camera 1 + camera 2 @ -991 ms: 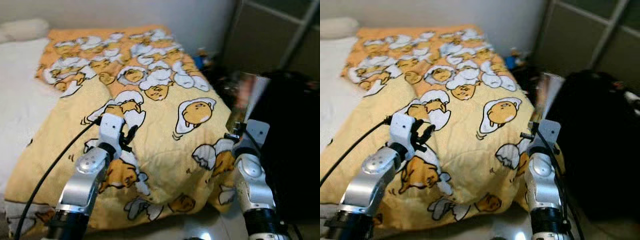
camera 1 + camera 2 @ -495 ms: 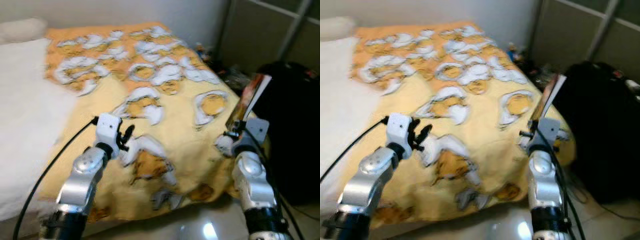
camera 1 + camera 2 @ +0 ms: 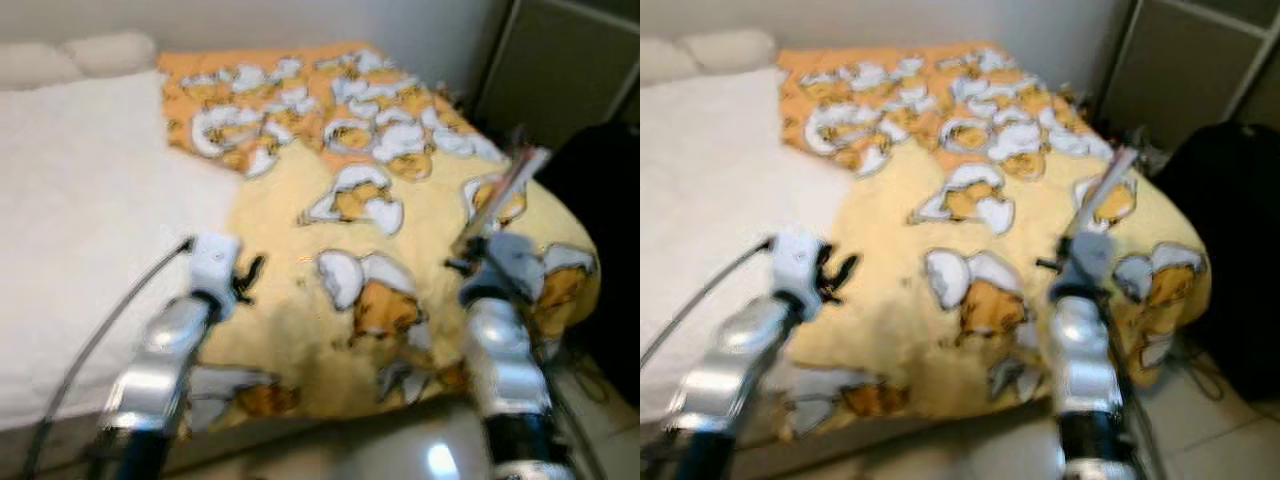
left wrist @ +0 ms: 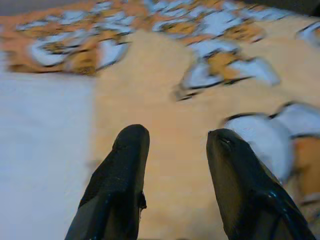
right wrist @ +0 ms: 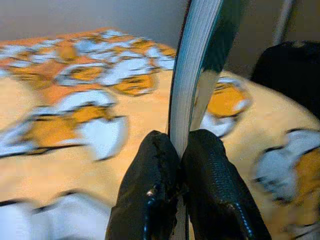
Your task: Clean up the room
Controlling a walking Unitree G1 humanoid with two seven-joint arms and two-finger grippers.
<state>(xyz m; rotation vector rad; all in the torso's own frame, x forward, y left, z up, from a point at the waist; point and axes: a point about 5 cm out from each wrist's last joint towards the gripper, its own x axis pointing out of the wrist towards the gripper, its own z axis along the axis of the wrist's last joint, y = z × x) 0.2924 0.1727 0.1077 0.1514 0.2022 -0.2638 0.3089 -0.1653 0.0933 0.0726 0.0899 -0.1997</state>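
Bedding lies ahead of both arms: a white sheet [image 3: 80,200] beyond and to the outer side of the left claw [image 4: 172,142], and a yellow cartoon-print blanket [image 3: 970,230] under and past it. That claw hovers well above the blanket with its fingers [image 4: 127,165] spread and nothing between them, probably kept free for whatever needs lifting next. Further right, the right claw [image 5: 180,145] pinches a thin book [image 5: 200,65] by its lower edge, fingers pressed against both covers, so the book stands upright and tilts a little over the blanket. Held like this it looks carried, not set down. The head views are blurred; the book's cover cannot be read and a dark shape [image 3: 1240,240] beyond the right claw stays unclear
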